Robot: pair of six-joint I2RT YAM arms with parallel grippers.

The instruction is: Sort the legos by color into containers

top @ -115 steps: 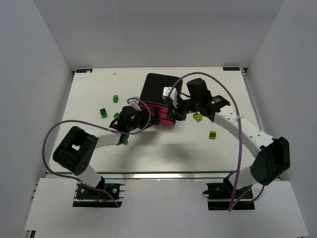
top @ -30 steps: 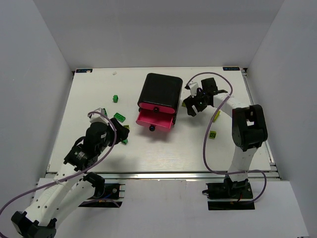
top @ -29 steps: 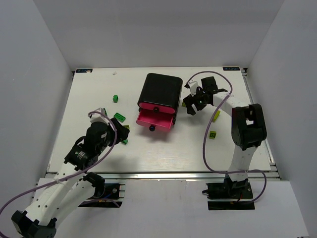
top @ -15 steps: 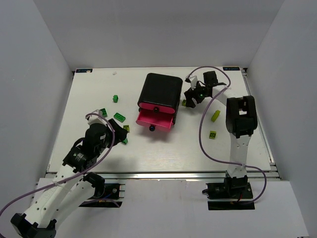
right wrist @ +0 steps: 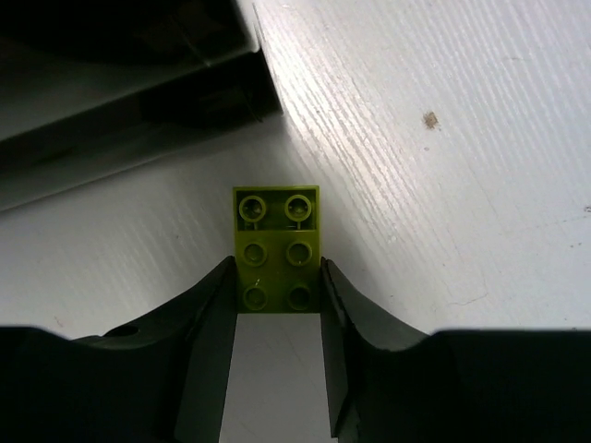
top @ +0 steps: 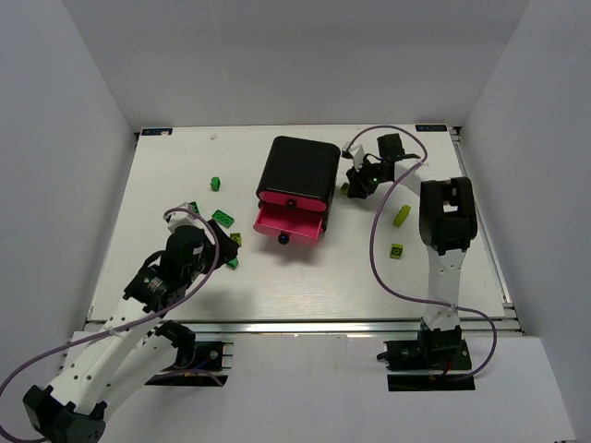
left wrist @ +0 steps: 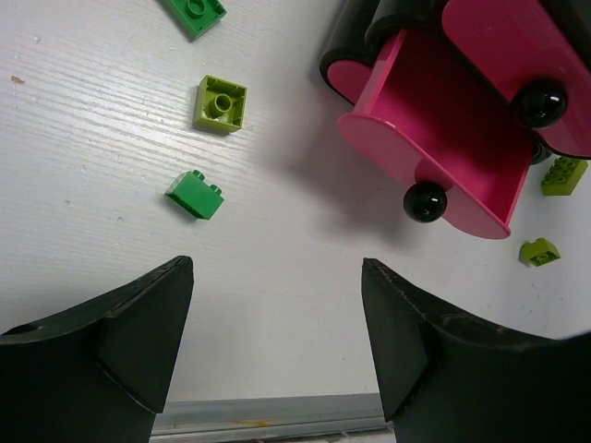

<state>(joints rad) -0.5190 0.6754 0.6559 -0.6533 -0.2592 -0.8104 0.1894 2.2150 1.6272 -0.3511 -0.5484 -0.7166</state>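
The black casing (top: 297,166) stands mid-table with its lowest pink drawer (top: 288,221) pulled out and empty; it also shows in the left wrist view (left wrist: 443,157). My right gripper (top: 355,183) is low at the casing's right side. In the right wrist view it (right wrist: 275,268) is shut on a yellow-green brick (right wrist: 275,221) that lies on the table. My left gripper (top: 220,245) is open and empty, left of the drawer. In the left wrist view it (left wrist: 275,268) hangs above a dark green brick (left wrist: 196,195) and a yellow-green brick (left wrist: 221,102).
More dark green bricks lie at the left (top: 215,183) (top: 223,219). Yellow-green bricks lie right of the casing (top: 401,216) (top: 397,250). White walls close in the table on three sides. The front rail (left wrist: 277,426) runs some way in front of my left gripper.
The bottom drawer, shut 3.8 s ago, now stands open. My left arm has pulled back toward the front left. My right gripper has moved back to the casing's right side onto the brick.
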